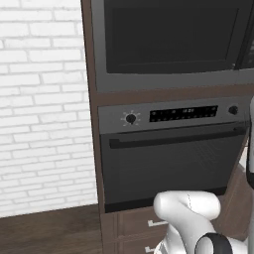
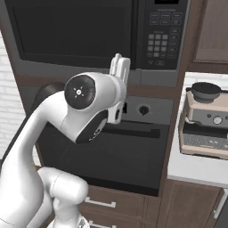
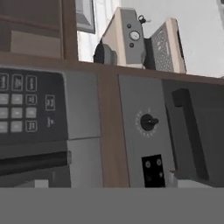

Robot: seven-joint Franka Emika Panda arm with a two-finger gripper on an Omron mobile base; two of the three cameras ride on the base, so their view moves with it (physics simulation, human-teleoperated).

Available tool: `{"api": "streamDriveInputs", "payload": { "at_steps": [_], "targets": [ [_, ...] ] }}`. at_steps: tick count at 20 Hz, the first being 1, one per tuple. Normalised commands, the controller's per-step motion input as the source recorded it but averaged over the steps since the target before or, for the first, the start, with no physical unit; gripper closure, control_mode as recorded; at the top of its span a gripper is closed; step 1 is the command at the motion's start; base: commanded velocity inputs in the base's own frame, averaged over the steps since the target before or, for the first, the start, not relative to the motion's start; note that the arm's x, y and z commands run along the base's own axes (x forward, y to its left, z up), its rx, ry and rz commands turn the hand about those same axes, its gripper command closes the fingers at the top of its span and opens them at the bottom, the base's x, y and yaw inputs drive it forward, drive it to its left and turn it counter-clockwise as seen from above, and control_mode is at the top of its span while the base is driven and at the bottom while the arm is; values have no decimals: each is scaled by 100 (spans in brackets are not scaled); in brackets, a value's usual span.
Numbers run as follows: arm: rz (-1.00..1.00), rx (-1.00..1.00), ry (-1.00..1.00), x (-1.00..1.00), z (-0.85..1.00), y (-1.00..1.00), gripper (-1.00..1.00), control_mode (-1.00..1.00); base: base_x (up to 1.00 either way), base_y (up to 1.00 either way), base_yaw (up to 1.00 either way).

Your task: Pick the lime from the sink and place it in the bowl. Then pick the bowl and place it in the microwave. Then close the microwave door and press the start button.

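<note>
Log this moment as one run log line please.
microwave door: shut | claw: open, holding nothing | arm: raised before oven | keypad: untouched

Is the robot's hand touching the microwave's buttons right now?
No. In the right base view the gripper points at the microwave left of its keypad, but the arm hides the fingertips there; the hand view shows a gap to the keypad.
</note>
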Motion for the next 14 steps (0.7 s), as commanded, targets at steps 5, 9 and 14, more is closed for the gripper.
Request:
{"api": "streamDriveInputs", "payload": {
  "at_steps": [5, 9, 14],
  "targets": [
    [2, 0, 27, 8, -6, -9, -100, -100, 0, 0, 0],
    [8, 0, 14, 10, -20, -10, -100, -100, 0, 0, 0],
    [2, 13, -1, 8, -18, -33, -100, -100, 0, 0, 0]
  ]
}}
